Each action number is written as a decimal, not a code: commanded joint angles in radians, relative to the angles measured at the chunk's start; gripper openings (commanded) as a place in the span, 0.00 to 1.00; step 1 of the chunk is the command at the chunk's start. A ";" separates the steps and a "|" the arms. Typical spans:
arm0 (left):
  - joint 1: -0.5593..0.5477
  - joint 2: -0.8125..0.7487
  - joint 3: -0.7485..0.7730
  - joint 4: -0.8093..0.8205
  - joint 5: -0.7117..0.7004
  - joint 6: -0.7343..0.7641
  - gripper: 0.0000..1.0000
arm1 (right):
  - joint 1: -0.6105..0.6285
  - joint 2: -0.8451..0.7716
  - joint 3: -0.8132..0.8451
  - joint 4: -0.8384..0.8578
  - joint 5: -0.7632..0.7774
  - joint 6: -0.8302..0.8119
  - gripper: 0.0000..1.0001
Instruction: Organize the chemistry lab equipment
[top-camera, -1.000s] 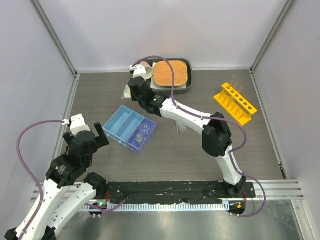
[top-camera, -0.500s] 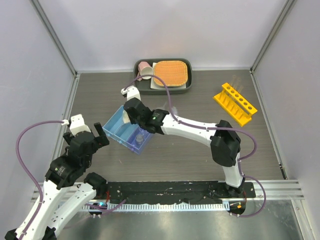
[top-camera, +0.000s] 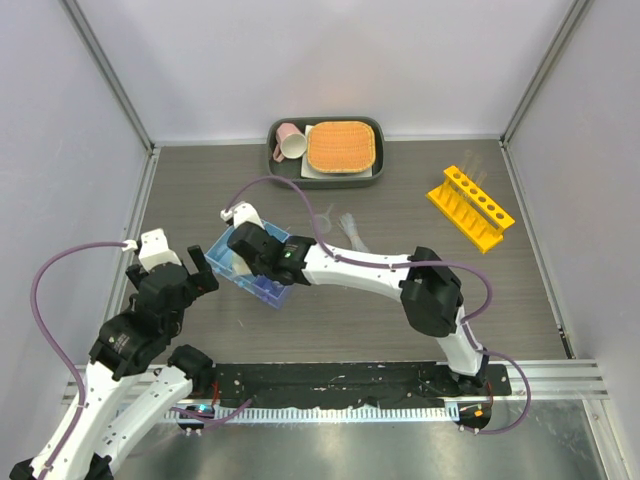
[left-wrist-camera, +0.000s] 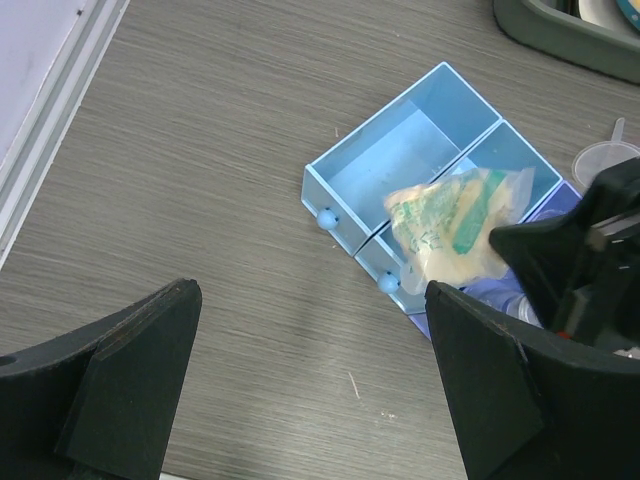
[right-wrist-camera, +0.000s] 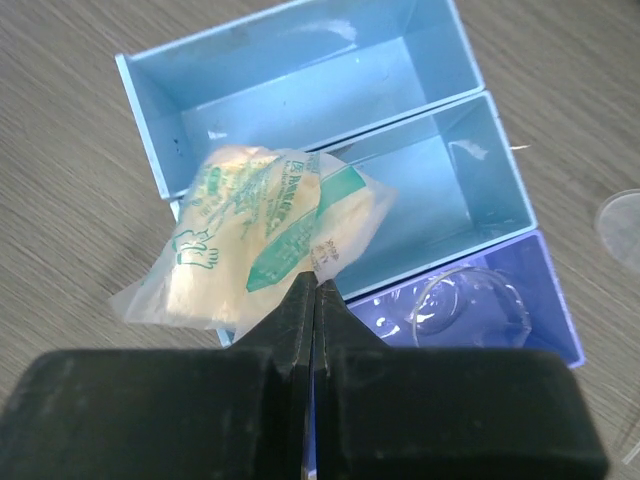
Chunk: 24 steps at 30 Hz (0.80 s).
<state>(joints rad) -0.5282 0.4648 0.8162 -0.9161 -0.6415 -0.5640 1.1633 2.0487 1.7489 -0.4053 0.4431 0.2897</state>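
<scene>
Swung across from the far tray in the space of a second, the right gripper (right-wrist-camera: 313, 290) now hangs over the blue tray (right-wrist-camera: 300, 90), jaws pressed fully together on one edge of a clear packet (right-wrist-camera: 260, 235). The packet, printed in green with pale contents that cannot be identified, dangles above the tray's middle compartment, not yet released. A small clear beaker (right-wrist-camera: 470, 305) already lies in the end compartment beside it, while the far compartment shows nothing inside. Just beyond the tray, a clear funnel (top-camera: 325, 215) and clear pipettes (top-camera: 350, 228) remain loose on the table. The yellow rack (top-camera: 470, 207) stands well apart at the right; whether its holes hold tubes cannot be read. The left gripper (left-wrist-camera: 310, 300) hovers near the tray's knobbed end, jaws spread wide and holding nothing. Judged from this layout, sorting is at an early stage: one item binned, one in transit, and the loose glassware still to be gathered.
</scene>
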 joint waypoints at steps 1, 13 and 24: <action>-0.001 -0.008 0.012 0.046 0.006 0.015 1.00 | 0.007 0.039 0.060 -0.029 -0.015 0.008 0.01; -0.003 -0.011 0.012 0.048 0.013 0.016 1.00 | 0.013 0.114 0.139 -0.164 0.100 0.014 0.01; -0.003 -0.006 0.012 0.046 0.014 0.016 1.00 | 0.015 0.148 0.236 -0.245 0.134 0.017 0.23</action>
<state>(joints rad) -0.5282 0.4614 0.8162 -0.9096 -0.6270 -0.5636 1.1706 2.2089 1.9259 -0.6151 0.5430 0.2974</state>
